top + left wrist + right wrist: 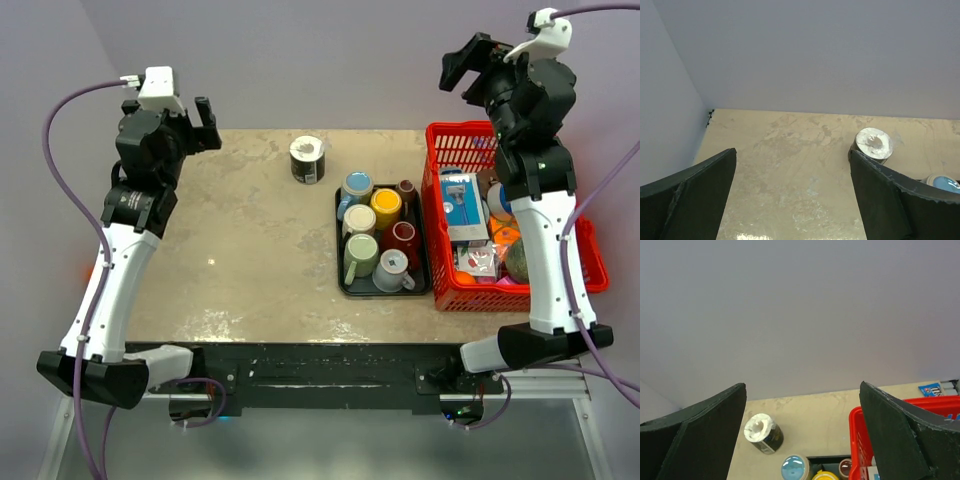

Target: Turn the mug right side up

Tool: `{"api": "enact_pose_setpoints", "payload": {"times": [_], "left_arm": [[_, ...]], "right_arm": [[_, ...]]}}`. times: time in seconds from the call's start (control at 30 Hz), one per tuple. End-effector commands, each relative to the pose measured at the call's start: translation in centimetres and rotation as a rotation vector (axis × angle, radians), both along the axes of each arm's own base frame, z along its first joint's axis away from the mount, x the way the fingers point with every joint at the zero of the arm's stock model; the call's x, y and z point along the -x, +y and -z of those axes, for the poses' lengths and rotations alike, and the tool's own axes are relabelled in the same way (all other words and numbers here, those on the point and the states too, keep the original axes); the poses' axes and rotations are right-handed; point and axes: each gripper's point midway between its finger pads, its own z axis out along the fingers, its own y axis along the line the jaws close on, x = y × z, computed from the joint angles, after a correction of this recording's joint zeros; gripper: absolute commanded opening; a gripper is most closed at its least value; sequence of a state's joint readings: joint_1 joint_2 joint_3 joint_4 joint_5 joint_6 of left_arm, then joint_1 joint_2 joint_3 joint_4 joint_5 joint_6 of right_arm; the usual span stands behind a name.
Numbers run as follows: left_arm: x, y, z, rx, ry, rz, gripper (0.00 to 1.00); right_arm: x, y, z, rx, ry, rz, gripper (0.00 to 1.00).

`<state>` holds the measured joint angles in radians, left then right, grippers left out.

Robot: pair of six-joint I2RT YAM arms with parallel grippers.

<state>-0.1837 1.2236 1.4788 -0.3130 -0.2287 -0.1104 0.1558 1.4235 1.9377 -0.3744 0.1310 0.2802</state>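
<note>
PLACE: robot lab test bench | EVIDENCE: left arm (115,270) and right arm (545,250) bolted at table (250,260) near edge; cables (52,150) looped off table sides; bare walls (300,60) behind table; metal frame (590,420) under table | PROPS on table: mug (308,160) mid-rear, tray (340,275) and basket (435,240) right

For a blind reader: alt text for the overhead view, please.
A dark mug stands alone, apparently upside down, on a beige table. Right of it, a black tray holds several mugs beside a cluttered red basket; the left gripper and right gripper hover open.
</note>
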Motion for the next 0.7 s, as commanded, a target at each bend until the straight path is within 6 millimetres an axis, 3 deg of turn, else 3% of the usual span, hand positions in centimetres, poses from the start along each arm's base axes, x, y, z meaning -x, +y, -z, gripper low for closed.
{"api": "enact_pose_setpoints", "payload": {"times": [0.0,0.07,0.1,0.17,0.23,0.3,0.33,0.43,0.57,0.63,0.67], "left_arm": [[1.7,-1.4,-2.7,-0.007,-0.111,0.108,0.99],[2.0,-2.1,-1.6,-0.017,-0.100,0.152,0.99],[2.4,-2.3,-1.6,-0.023,-0.103,0.171,0.99],[2.6,-3.2,-0.5,-0.040,-0.080,0.230,0.99],[2.5,-3.9,0.9,-0.038,-0.036,0.265,0.99],[2.1,-4.0,2.4,-0.019,0.017,0.264,0.99],[2.0,-4.0,2.7,-0.005,0.029,0.257,0.99],[2.0,-4.0,3.6,-0.002,0.047,0.254,0.99],[2.3,-3.6,4.5,0.015,0.028,0.233,0.99],[2.7,-3.5,3.9,0.025,-0.010,0.230,0.99],[2.7,-3.6,4.4,0.026,-0.007,0.231,0.99]], "right_arm": [[0.5,1.7,-0.6,-0.020,-0.044,-0.102,0.99],[0.5,2.1,-0.7,-0.019,-0.036,-0.127,0.99],[-0.1,2.8,0.6,-0.006,0.013,-0.158,0.99],[-0.1,3.8,1.0,0.014,0.035,-0.213,0.99],[0.3,5.7,1.8,0.027,0.048,-0.317,0.99],[0.8,8.6,3.1,0.078,0.058,-0.388,0.99],[1.9,11.4,3.3,0.098,0.051,-0.452,0.99],[2.9,15.5,5.9,0.132,0.093,-0.567,0.99],[4.2,19.4,9.0,0.128,0.148,-0.658,0.99],[5.0,21.1,10.2,0.133,0.177,-0.656,0.99],[4.4,20.7,11.5,0.109,0.227,-0.577,0.99]]}}
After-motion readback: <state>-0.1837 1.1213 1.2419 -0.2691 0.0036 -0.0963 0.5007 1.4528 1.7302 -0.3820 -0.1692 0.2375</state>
